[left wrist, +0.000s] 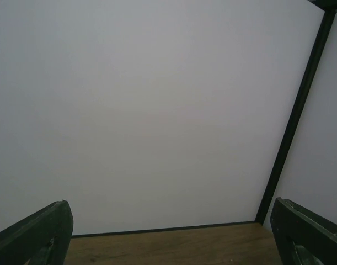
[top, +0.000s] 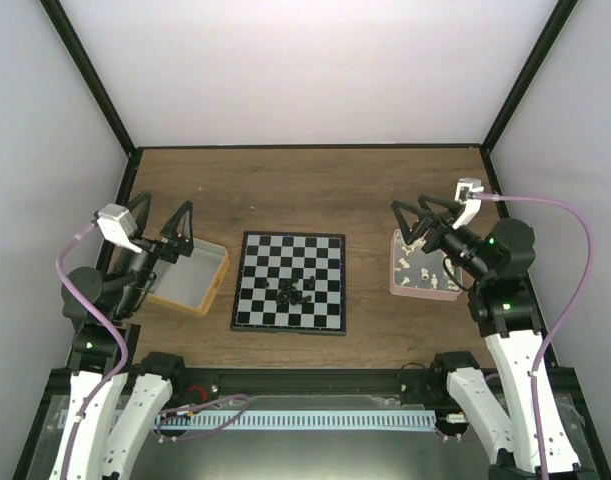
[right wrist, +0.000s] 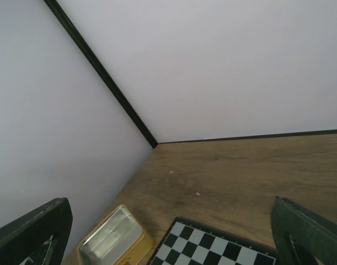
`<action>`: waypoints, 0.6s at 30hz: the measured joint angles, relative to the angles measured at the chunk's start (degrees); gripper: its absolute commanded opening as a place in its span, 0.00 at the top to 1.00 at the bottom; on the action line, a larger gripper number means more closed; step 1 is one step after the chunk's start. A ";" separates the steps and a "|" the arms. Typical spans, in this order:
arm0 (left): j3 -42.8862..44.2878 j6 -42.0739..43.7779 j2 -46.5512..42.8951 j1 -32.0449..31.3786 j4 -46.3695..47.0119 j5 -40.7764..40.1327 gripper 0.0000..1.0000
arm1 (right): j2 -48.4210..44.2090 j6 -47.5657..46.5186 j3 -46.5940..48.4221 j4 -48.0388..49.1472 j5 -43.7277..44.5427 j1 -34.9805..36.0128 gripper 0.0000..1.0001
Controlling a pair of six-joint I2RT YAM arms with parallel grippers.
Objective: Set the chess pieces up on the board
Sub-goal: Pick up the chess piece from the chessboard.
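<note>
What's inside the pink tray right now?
Small whitish pieces, too small to identify, lie loose in the pink tray. In the top view the open right hand covers the tray's far end, so anything lying there is hidden.

Board (top: 275, 255): one is showing, black and white checks.
Black chess pieces (top: 296, 291): one huddle is sitting on the board; several at least, too small and bunched to count.
Trays: two are flanking the board, one yellow-rimmed tray (top: 217, 268) and one pinkish tray (top: 421, 291).
Pale pieces (top: 422, 272): several are lying in the pinkish tray, number unreadable.
Arms: two are standing in shot.
Grippers: two are showing, left gripper (top: 166, 214) and right gripper (top: 415, 214), each carrying two fingers.
Purple cables (top: 575, 225): two are looping, one per arm.
</note>
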 measured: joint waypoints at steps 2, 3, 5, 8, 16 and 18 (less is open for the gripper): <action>-0.48 -0.68 -0.07 0.22 0.79 0.96 0.00 | 0.50 1.22 0.00 0.37 -1.44 -0.15 0.00; -0.85 -1.05 -0.20 0.31 1.18 1.38 0.00 | 0.79 2.05 0.00 0.37 -1.77 -0.22 0.00; -1.42 -1.64 -0.46 0.46 1.38 1.79 0.00 | 1.29 4.04 -0.24 0.35 -1.79 -0.26 0.00; -2.36 -2.60 -1.07 0.50 1.66 2.64 0.00 | 1.70 6.60 -1.57 0.39 -1.86 -0.31 0.00; -5.62 -6.25 -3.19 0.57 2.80 5.92 0.00 | 3.82 10.62 -5.44 1.51 -4.72 -0.61 0.04; -5.86 -6.71 -3.06 0.57 3.04 7.32 0.00 | 5.53 10.88 -5.42 2.21 -6.71 -0.66 0.09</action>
